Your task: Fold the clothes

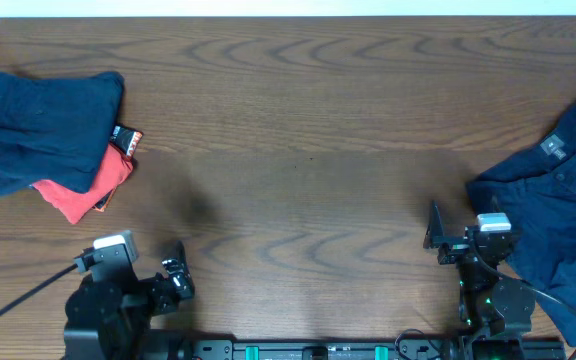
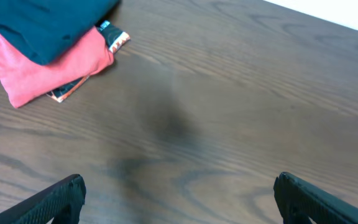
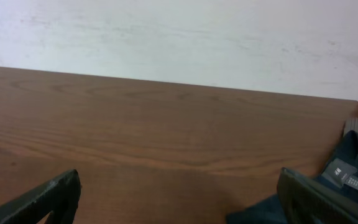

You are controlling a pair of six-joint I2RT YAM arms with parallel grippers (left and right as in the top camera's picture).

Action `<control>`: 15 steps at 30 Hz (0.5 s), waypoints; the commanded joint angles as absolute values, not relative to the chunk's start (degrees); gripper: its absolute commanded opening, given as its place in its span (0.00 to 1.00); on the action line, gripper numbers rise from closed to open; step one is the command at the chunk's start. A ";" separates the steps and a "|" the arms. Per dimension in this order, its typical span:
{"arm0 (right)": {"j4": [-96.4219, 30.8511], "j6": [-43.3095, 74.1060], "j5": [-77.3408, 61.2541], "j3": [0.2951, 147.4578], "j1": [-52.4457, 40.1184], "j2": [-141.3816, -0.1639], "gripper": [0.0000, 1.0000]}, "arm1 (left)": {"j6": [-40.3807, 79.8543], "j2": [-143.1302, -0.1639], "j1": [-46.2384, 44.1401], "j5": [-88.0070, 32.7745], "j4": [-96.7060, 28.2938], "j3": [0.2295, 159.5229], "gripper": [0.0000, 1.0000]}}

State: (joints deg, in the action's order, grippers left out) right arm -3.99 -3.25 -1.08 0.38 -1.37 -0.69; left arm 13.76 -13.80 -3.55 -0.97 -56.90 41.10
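Navy folded garment (image 1: pixel 43 120) tops a red garment (image 1: pixel 88 185) at the counter's (image 1: pixel 298 130) far left, ahead of the left jaws, spread wide and empty; the unfolded navy shirt (image 1: pixel 558 190) lies lengthwise front-to-back just right of the right jaws, likewise spread, holding nothing, so that arm is nearer

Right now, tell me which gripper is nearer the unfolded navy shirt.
Right. The right gripper sits just beside the navy shirt, at its left edge; the left gripper is far off, near the folded pile.
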 commanded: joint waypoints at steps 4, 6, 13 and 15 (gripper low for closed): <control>-4.14 -3.92 -1.52 0.32 -1.56 -0.30 0.99 | 12.47 -4.93 -1.17 0.71 -48.40 28.42 0.98; -4.14 -3.92 -1.52 0.32 -1.56 -0.30 0.99 | 12.49 -2.24 -0.86 0.69 -43.79 24.25 0.98; -4.14 -3.92 -1.52 0.32 -1.56 -0.30 0.99 | 10.81 -0.12 -0.86 0.73 -26.94 14.15 0.98; -4.14 -3.92 -1.52 0.32 -1.56 -0.30 0.99 | 9.08 -0.12 -0.86 0.75 -21.47 11.75 0.98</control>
State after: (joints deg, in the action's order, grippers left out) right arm -3.97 -3.25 -1.08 0.38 -1.37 -0.69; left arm 12.29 -0.62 -1.17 0.08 -25.52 14.00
